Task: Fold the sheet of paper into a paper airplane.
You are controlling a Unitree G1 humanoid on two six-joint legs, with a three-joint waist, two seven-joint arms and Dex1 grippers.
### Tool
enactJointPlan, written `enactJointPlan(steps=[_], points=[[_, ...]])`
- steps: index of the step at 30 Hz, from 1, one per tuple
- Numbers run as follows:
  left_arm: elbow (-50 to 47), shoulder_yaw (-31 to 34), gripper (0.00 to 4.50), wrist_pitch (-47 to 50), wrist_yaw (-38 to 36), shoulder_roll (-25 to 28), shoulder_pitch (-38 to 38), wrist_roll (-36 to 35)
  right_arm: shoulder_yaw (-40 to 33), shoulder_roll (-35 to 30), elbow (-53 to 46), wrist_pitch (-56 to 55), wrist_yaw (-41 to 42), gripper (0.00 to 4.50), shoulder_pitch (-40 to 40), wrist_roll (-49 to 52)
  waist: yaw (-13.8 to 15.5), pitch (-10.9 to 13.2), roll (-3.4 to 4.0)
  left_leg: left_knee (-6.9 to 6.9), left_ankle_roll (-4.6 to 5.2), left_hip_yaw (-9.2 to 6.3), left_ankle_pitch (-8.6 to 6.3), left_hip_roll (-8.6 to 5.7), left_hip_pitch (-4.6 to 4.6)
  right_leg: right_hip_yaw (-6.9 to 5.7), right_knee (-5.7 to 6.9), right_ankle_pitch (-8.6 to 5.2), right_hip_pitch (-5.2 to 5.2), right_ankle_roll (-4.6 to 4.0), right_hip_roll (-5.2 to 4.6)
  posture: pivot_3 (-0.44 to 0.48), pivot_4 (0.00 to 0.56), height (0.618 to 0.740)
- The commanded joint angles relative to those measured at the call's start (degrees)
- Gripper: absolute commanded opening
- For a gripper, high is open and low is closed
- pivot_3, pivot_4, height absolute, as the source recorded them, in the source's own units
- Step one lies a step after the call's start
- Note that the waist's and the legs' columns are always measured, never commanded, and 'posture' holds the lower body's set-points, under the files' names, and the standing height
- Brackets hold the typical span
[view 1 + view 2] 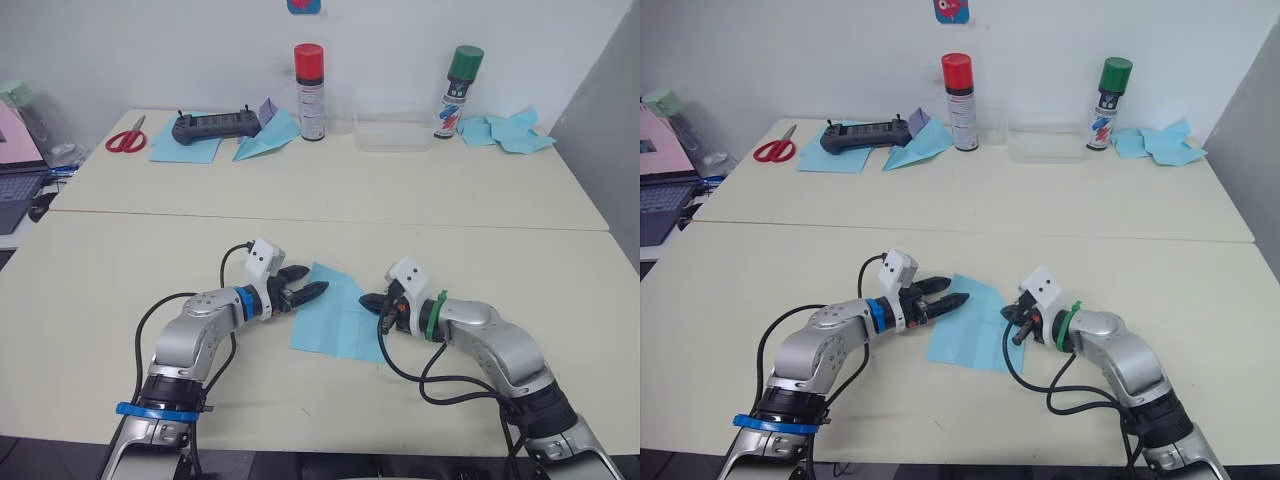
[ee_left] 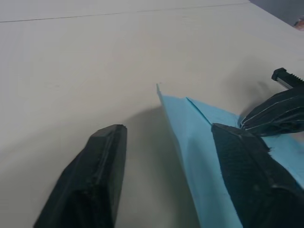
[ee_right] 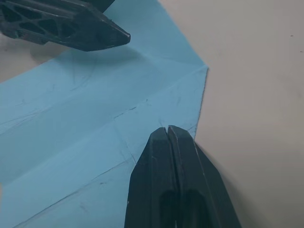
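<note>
Sheet of paper [image 1: 335, 315], light blue, creased, on near bench [image 1: 120, 300], left edge raised, between both grippers, long axis running far-left to near-right. Left gripper [image 1: 305, 294]: spread open, straddling its left edge, holding nothing. Right gripper [image 1: 372, 302]: closed empty, tips at its right edge, equally near.

We see a light-blue sheet of paper [image 1: 337, 318] marked by straight crease lines at the lower centre of the frame, on a cream surface [image 1: 420, 200]. Both the left claw [image 1: 303, 294] and the right claw [image 1: 372, 302] are black. Near the top centre stand a red-capped spray can [image 1: 310, 92] and a green-capped spray can [image 1: 458, 92]. Red scissors [image 1: 127, 137] lie upper left.
</note>
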Motion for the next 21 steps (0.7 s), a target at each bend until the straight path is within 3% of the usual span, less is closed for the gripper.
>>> enactJointPlan(steps=[1, 7, 21], points=[[-3.18, -0.24, 2.08, -0.44, -1.79, 1.01, 0.06, -0.76, 0.72, 0.47, 1.73, 0.44, -0.41, 0.00, -0.58, -1.05, -0.06, 0.00, 0.00, 0.00, 0.00, 0.00, 0.00, 0.00, 0.00, 0.00, 0.00, 0.00, 0.00, 0.00, 0.00, 0.000, 0.150, 0.740], [-3.83, -1.43, 0.12, -1.97, -1.51, 2.36, 0.31, 2.02, 0.71, 1.17, 2.16, -0.14, -0.38, 0.00, -1.40, -1.08, -0.06, 0.00, 0.00, -0.01, 0.00, 0.00, 0.00, 0.00, -0.01, 0.01, 0.00, 0.00, -0.01, 0.00, 0.00, 0.000, 0.150, 0.740], [-4.83, -9.65, 0.02, -13.48, -6.40, 6.50, 0.99, 10.83, 0.75, 1.30, 2.17, -0.18, -0.36, 0.00, -1.16, -1.08, -0.04, 0.01, 0.00, -0.03, 0.00, 0.05, 0.00, 0.00, -0.02, 0.04, -0.01, -0.01, -0.04, -0.01, 0.00, 0.000, 0.150, 0.740]])
